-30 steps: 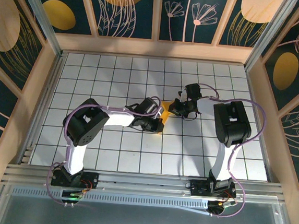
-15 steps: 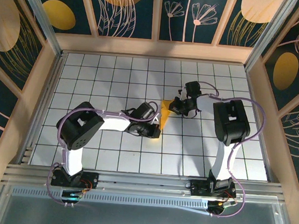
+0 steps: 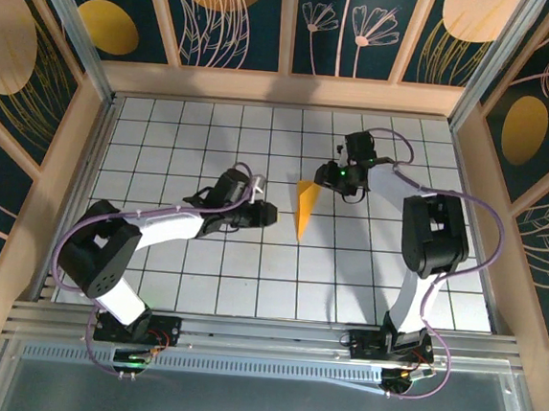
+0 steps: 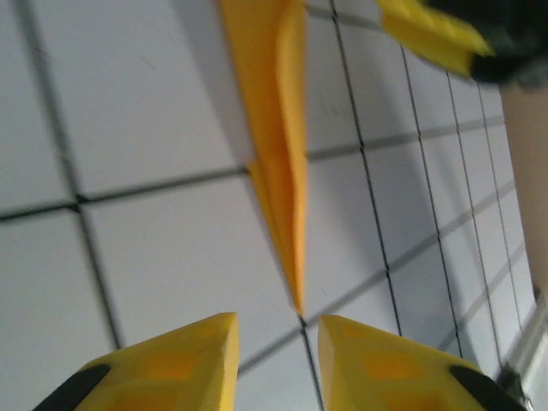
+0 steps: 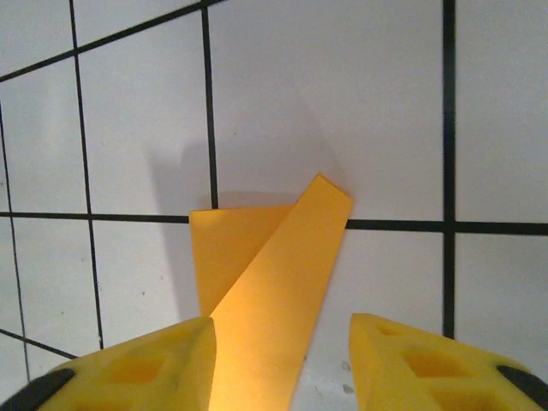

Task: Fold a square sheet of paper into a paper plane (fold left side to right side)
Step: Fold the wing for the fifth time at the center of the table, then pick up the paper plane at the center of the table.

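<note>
The square sheet of paper is folded into a slim orange-yellow paper plane [image 3: 304, 208] that lies flat on the white grid table [image 3: 203, 142], its point toward the near edge. My left gripper [image 3: 268, 215] sits just left of it, open and empty. In the left wrist view the plane's tip [image 4: 295, 291] ends just ahead of the gripper [image 4: 278, 351]. My right gripper [image 3: 328, 179] hovers at the plane's wide far end, open. In the right wrist view the folded paper [image 5: 270, 282] runs between the parted fingers [image 5: 145, 368], with a layer folded over.
Wooden walls with dark-blue patterned panels [image 3: 46, 70] enclose the table on three sides. An aluminium rail [image 3: 263, 334] runs along the near edge by the arm bases. Bare grid tiles lie left of the left arm and near the front [image 3: 287, 284].
Both grippers have opened and let go of the paper. The left arm has drawn back to the left, the right gripper has moved farther away, and the plane lies free.
</note>
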Controlling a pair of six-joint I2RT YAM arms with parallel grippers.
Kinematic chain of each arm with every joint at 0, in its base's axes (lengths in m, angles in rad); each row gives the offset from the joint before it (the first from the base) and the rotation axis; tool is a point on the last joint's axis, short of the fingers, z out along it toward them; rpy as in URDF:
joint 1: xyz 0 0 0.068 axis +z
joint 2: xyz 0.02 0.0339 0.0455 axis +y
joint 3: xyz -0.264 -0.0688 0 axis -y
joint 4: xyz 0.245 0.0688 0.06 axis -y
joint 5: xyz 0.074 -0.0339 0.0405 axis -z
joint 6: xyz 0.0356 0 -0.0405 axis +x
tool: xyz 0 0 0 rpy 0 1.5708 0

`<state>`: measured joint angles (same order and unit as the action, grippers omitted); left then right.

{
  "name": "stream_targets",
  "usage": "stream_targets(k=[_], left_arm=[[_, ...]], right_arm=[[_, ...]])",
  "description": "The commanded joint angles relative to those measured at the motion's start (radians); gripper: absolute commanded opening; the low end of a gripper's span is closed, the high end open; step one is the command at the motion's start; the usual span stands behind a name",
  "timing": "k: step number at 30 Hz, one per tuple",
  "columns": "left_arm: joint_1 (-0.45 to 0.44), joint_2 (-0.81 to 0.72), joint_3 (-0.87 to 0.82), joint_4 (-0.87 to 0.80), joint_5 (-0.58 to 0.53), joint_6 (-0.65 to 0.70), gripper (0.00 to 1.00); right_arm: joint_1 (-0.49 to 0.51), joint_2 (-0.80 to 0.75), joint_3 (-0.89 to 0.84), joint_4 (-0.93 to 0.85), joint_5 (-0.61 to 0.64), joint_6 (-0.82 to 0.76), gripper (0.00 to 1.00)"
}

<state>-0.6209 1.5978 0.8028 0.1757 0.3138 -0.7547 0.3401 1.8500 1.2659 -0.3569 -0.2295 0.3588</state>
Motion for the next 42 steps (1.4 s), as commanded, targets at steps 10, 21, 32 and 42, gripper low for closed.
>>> stream_targets(k=[10,21,32,42], left_arm=[[0.055,-0.083,-0.055,0.046,-0.293,-0.082,0.48],[0.058,-0.093,-0.077,0.025,-0.298,-0.089,0.49],[0.059,-0.09,-0.064,0.01,-0.303,-0.085,0.49],[0.069,-0.149,-0.069,-0.024,-0.365,-0.076,0.54]], right_arm=[[0.201,0.062,0.102,-0.205,0.359,0.003,0.66],[0.255,0.167,0.178,-0.234,0.375,-0.003,0.62],[0.257,0.131,0.15,-0.237,0.39,-0.001,0.23],[0.248,0.068,0.121,-0.23,0.419,-0.004,0.0]])
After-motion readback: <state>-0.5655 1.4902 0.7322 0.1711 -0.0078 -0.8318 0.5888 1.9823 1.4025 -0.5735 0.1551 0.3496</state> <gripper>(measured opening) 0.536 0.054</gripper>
